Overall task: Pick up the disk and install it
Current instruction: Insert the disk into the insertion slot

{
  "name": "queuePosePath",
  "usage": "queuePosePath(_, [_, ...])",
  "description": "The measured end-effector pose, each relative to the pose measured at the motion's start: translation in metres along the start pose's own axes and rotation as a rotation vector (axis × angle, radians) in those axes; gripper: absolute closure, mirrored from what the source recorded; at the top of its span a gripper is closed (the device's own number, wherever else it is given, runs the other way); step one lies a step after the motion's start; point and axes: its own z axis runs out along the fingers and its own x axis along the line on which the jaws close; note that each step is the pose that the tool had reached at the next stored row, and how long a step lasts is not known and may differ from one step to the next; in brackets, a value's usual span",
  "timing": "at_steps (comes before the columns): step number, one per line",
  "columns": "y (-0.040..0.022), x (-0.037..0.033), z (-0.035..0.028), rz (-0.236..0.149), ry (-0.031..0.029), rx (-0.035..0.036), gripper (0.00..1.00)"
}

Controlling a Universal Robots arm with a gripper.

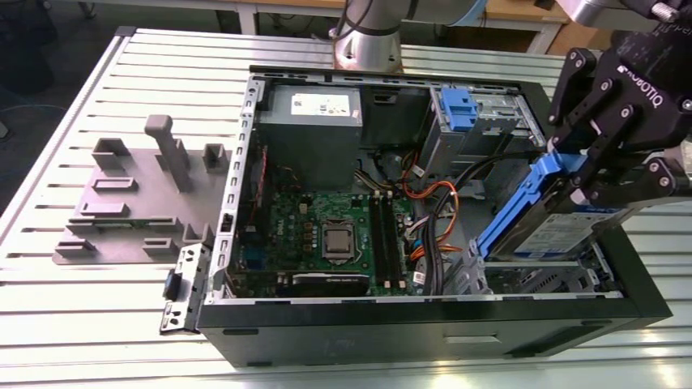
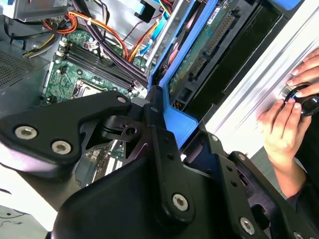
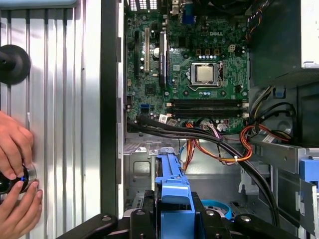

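Gripping the disk by the upper end of its blue side rails, the end effector of a robot arm holds the drive tilted. The drive's lower end dips toward the metal drive bay in the corner of an open computer case, at the exterior view's right. The fingers are pinched on the rails, and the labelled face of the drive is turned toward the exterior camera.

Seating the drive cleanly looks to depend on bringing it out of its tilt so both rails meet the bay's guides squarely. It should then be pressed along the guides rather than across them. The black and orange cables run just beside the bay and could snag a rail, so the approach is best kept on the side away from them. The grip should hold firm, because a slip would skew the drive in the slot.

The motherboard lies exposed on the case floor, well apart from the bay. The case sits on a ribbed aluminium worktop, which also carries a grey fixture of pegs and slots at the exterior view's left. In the first wrist view a person's hand rests on a round knob on the worktop beside the case. The arm's base rises behind the case, with benches beyond.
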Motion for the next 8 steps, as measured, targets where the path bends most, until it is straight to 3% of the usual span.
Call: queuePosePath(8, [-0.0001, 0.0000, 0.0051, 0.000, 0.0000, 0.0000, 0.64])
